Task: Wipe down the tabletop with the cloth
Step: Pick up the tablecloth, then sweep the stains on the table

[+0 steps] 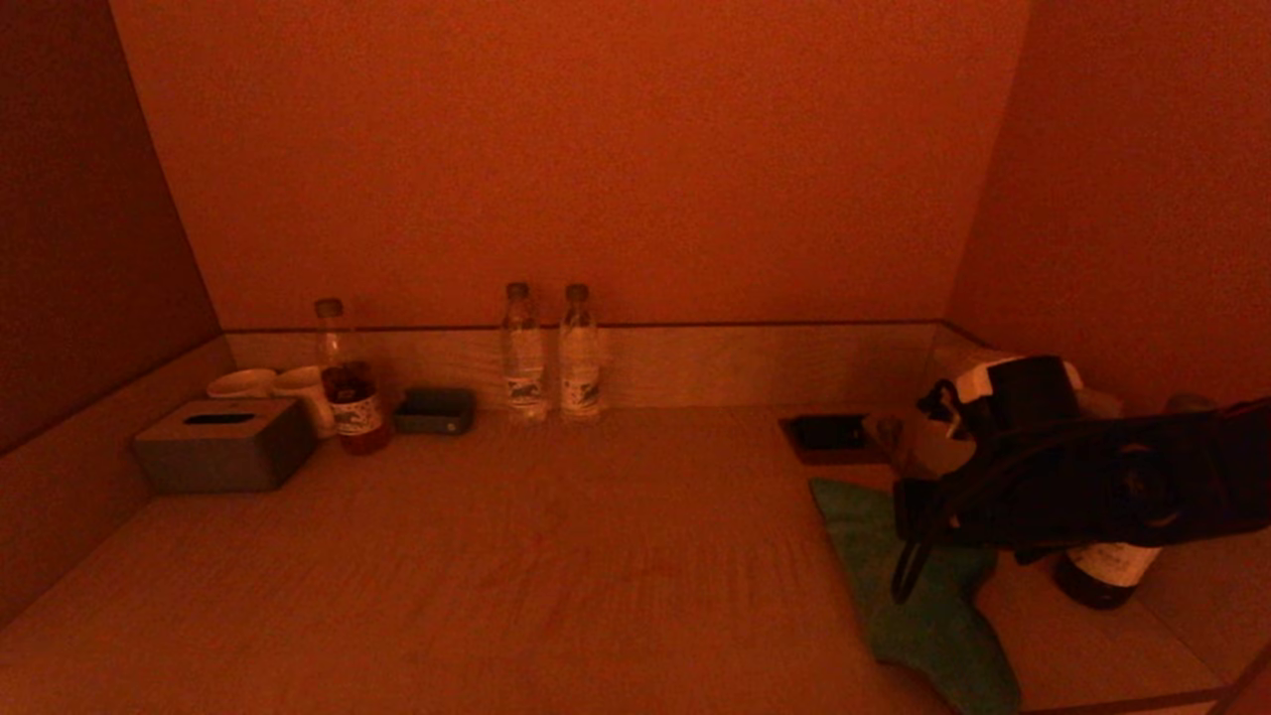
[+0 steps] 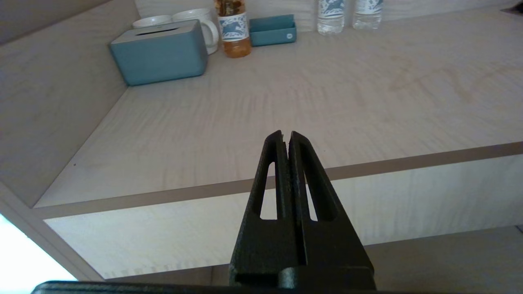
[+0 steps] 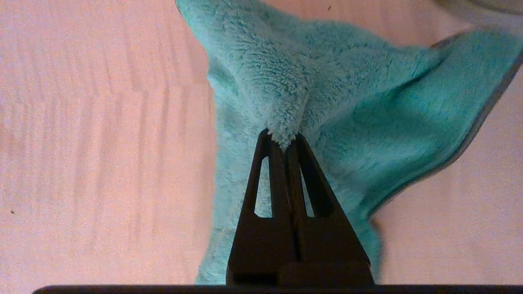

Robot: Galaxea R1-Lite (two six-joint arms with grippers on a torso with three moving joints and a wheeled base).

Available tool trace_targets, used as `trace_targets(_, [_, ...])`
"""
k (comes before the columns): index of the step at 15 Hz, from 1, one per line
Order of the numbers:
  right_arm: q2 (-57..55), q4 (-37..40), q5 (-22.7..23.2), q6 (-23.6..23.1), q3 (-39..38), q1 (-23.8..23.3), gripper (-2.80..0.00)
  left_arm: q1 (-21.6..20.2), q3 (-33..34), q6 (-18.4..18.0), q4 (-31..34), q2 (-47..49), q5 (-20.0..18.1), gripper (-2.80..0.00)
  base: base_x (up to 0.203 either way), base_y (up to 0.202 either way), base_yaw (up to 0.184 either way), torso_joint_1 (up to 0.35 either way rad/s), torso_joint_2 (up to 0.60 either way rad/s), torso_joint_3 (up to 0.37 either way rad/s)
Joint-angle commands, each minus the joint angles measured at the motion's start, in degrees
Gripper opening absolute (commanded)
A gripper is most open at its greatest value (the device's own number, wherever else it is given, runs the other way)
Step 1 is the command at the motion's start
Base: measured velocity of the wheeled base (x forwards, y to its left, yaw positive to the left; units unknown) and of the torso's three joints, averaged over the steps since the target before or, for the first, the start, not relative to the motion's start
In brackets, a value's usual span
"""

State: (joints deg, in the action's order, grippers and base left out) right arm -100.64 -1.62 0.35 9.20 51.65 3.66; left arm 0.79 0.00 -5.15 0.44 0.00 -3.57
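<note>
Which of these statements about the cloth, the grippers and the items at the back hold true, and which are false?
1. The right gripper pinches the cloth. True.
2. The cloth lies by the tissue box. False: it is on the tabletop's right side, far from the box.
3. The left gripper holds a bottle. False: it is shut and empty, off the table's front edge.
4. Two clear bottles stand together at the back. True.

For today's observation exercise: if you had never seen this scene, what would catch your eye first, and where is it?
The green cloth stands out most, bunched to a peak on the right side of the tabletop, pinched in the right gripper. Next come two water bottles side by side at the back wall, and the tissue box in the far left corner.
</note>
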Motion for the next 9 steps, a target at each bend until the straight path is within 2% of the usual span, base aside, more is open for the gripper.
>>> trace_targets(1, [4.5,1.1,0.2,0.4,1.4,2.4,-2.8,0.0,0.0,0.0,0.0,0.0,0.0,-2.8,0.0,0.0,0.0,0.0,0.0,0.0])
trace_targets(4, [12.2,3.1,0.3,3.4,6.5,8.7,-2.8,0.0,0.0,0.0,0.0,0.0,0.0,-2.8,0.0,0.0,0.0,0.0,0.0,0.0])
trace_targets(7, [11.0,6.2,0.1,5.2,11.3,11.1,-2.8,0.0,0.0,0.0,0.0,0.0,0.0,-2.8,0.0,0.0,0.0,0.0,0.0,0.0])
trace_targets(9, [10.0,11.7,-0.2,7.5,18.2,12.6,-2.8,0.0,0.0,0.0,0.0,0.0,0.0,-2.8,0.0,0.0,0.0,0.0,0.0,0.0])
